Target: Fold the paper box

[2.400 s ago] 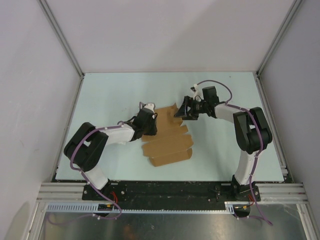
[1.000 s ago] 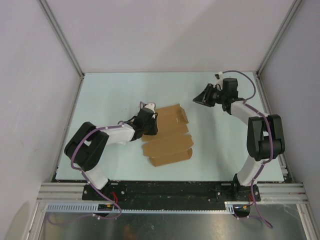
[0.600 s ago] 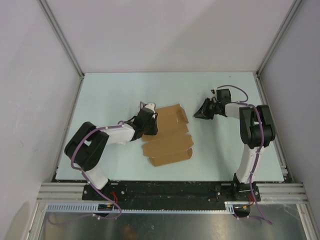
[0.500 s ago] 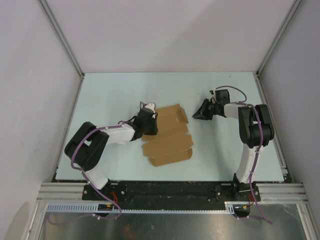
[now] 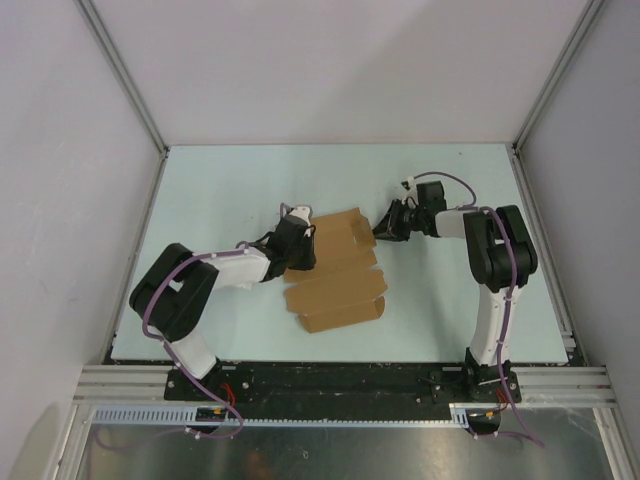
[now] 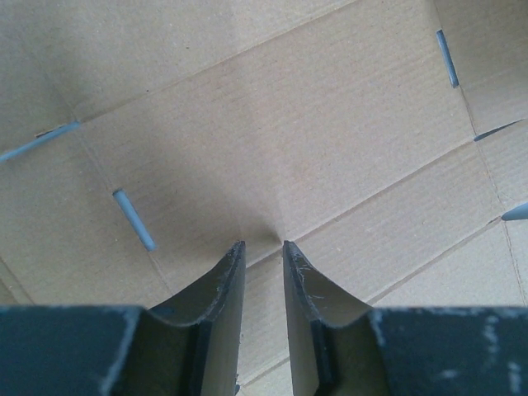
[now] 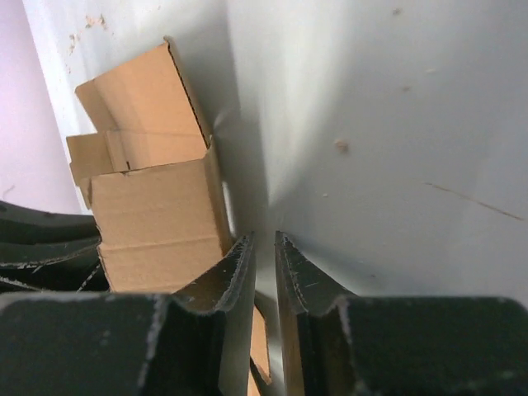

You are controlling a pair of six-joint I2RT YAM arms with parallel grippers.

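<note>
Left wrist: left gripper (image 6: 262,245) slightly ajar atop paper box (image 6: 289,124); right gripper (image 7: 263,237) shut (beside its edge)

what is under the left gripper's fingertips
The left gripper appears to rest its tips on a flat panel of the paper box, beside a crease, with nothing between them. The table directly beneath that panel is covered by the cardboard.

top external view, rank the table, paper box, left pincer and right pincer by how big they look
1. table
2. paper box
3. left pincer and right pincer: these look about alike, so they are not ranked.
</note>
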